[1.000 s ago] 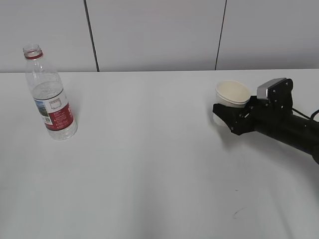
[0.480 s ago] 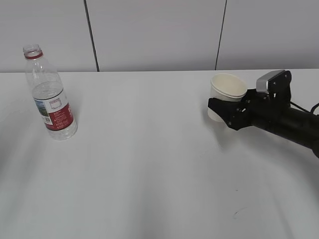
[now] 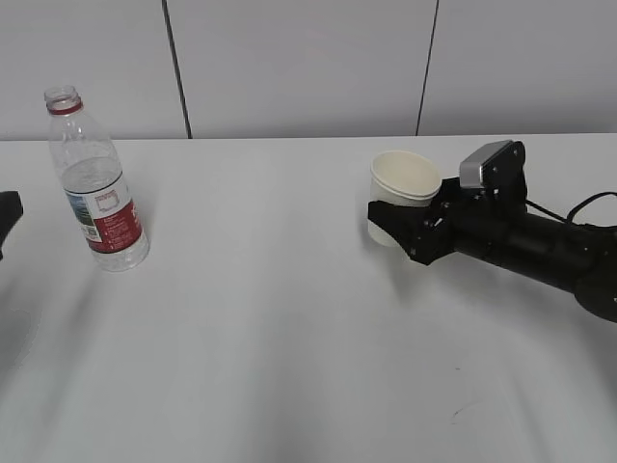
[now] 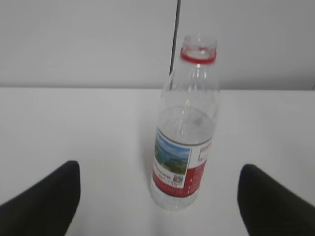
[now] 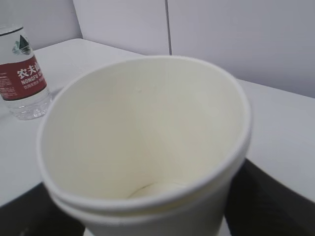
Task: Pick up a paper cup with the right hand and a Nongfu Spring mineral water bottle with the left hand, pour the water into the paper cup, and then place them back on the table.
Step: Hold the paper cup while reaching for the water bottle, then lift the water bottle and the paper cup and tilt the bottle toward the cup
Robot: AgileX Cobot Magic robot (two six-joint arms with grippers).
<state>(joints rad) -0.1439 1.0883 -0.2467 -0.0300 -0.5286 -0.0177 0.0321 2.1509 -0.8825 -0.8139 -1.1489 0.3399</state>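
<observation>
The cream-white paper cup (image 3: 405, 183) is upright in my right gripper (image 3: 397, 227), which is shut on its lower wall and holds it off the table right of centre. The right wrist view looks into the empty cup (image 5: 147, 142). The Nongfu Spring bottle (image 3: 94, 188), capless with a red neck ring and red-and-white label, stands upright at the far left. In the left wrist view the bottle (image 4: 187, 132) stands ahead, between the fingers of my open left gripper (image 4: 160, 196), apart from both. Only a tip of the left hand (image 3: 8, 217) shows at the exterior view's left edge.
The white table (image 3: 270, 328) has a small dark mark (image 3: 461, 413) near the front right. A light wall with dark vertical seams (image 3: 176, 68) runs behind the table. The bottle also shows at the far left of the right wrist view (image 5: 22, 73).
My right gripper has carried the cup to the left and slightly up. The tip of the left hand has come into view at the left edge. The bottle has not moved.
</observation>
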